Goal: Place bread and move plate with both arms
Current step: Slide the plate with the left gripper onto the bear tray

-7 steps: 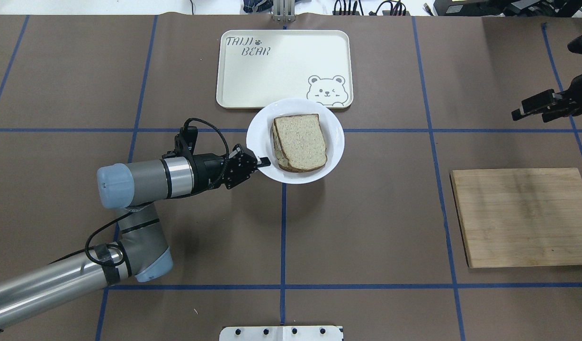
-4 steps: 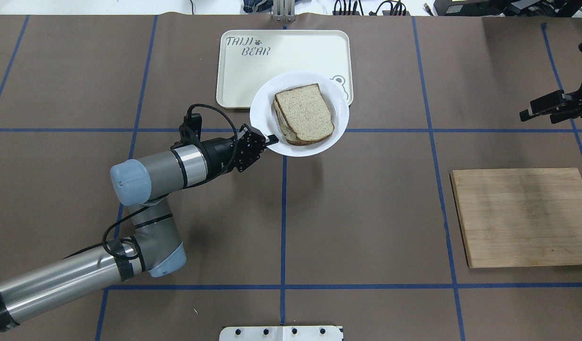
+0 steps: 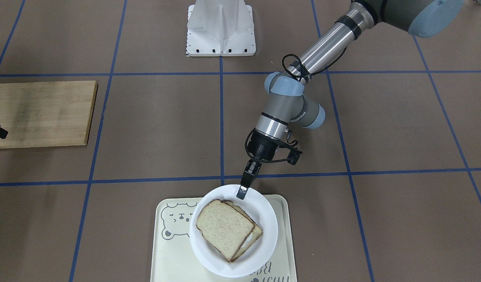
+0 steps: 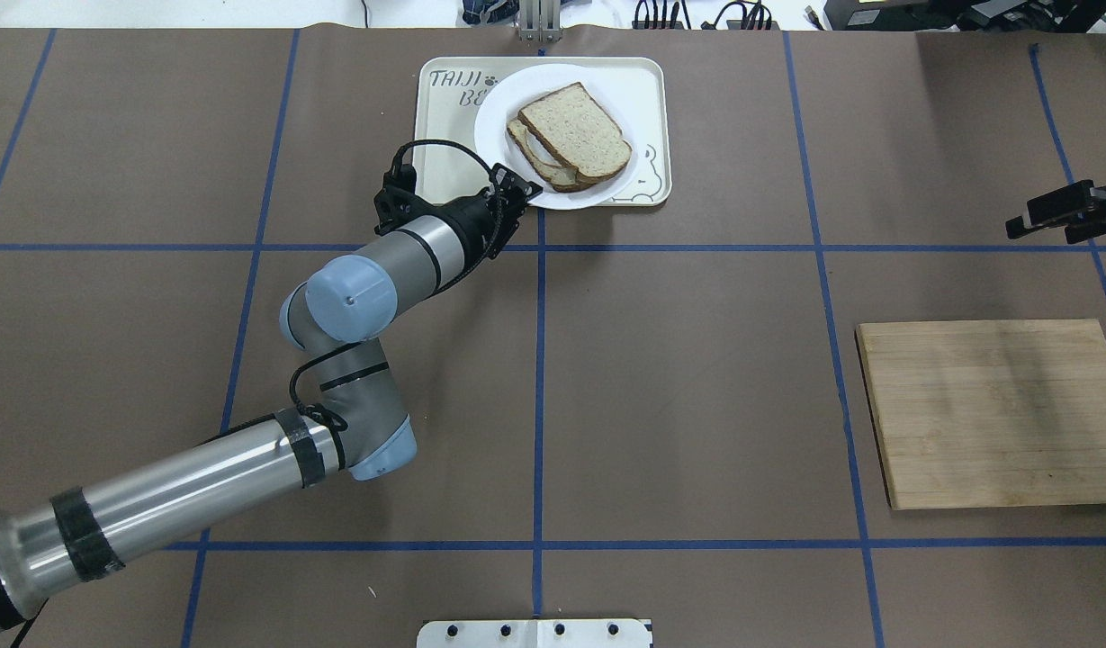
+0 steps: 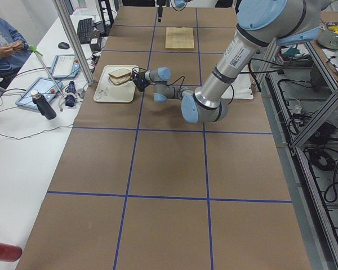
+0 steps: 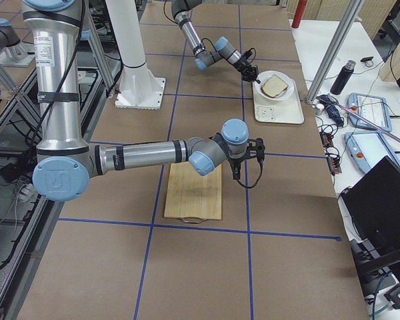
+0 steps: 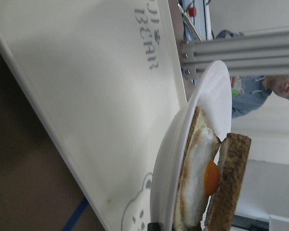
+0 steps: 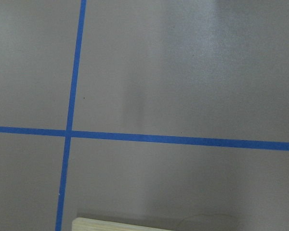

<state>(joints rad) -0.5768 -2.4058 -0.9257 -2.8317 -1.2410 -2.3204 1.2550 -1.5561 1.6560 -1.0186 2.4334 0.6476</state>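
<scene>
We see the left gripper (image 4: 519, 187) pinched on the near rim of the plate (image 4: 497, 103), holding it over the Taiji Bear tray (image 4: 650, 85); we can't tell if it has touched down. The rim grip keeps the fingers off the food. The bread (image 4: 575, 130) lies offset on top of the fried-egg slice (image 7: 200, 178), both on the plate. The right gripper (image 4: 1020, 220) hangs aside, beyond the wooden cutting board (image 4: 993, 409); its jaws stand open. Likely next: lower, let go.
</scene>
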